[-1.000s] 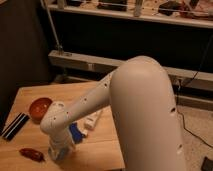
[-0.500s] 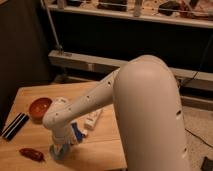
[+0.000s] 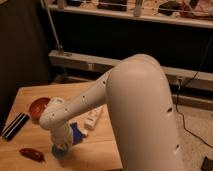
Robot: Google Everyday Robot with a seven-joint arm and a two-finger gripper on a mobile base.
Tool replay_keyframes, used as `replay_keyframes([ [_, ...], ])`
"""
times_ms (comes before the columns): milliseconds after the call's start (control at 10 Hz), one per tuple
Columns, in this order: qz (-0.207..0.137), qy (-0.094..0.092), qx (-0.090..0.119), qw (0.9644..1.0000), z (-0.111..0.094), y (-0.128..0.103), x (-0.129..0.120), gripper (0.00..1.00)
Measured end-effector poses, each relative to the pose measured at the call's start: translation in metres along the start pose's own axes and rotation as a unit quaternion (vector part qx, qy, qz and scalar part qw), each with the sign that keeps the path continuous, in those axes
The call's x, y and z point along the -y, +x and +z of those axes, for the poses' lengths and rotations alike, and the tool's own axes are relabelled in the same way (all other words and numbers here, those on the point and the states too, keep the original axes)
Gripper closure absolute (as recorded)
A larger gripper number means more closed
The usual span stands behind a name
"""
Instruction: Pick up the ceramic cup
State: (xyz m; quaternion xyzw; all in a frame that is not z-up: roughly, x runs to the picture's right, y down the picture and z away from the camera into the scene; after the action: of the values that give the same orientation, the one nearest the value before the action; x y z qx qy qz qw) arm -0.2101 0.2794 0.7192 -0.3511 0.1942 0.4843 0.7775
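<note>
The ceramic cup [image 3: 57,152] stands near the front edge of the wooden table [image 3: 100,147], toward its left half. Most of its blue-grey body shows. The rest is covered by the arm's wrist.

Key relation: the gripper [image 3: 62,144] sits directly above the cup, at the cup's top, with the wrist pointing straight down. No sideways offset between them is visible. The cup is round, so no long axis applies, and in my judgement the next move is vertical only.

Gripper state: cannot tell. The wrist hides the contact area, so it cannot be confirmed whether the gripper is apart, together or clamped on the cup.

Adjacent items:
- dark blue block [image 3: 76,133], just right of the wrist
- red object [image 3: 31,154], left of the cup
- orange bowl [image 3: 39,107], behind and left
</note>
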Motion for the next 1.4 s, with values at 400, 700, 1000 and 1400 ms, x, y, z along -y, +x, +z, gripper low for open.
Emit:
replay_keyframes([
  [400,0.041,-0.001,-0.012,0.9991,-0.048,-0.013,0.01,1.0],
  [700,0.084,0.009,-0.024,0.9961,-0.12,-0.02,0.028,1.0],
  [1000,0.134,0.033,-0.049,0.9891,-0.181,-0.021,0.053,1.0],
  [1400,0.189,0.042,-0.067,0.9788,-0.222,-0.032,0.083,1.0],
])
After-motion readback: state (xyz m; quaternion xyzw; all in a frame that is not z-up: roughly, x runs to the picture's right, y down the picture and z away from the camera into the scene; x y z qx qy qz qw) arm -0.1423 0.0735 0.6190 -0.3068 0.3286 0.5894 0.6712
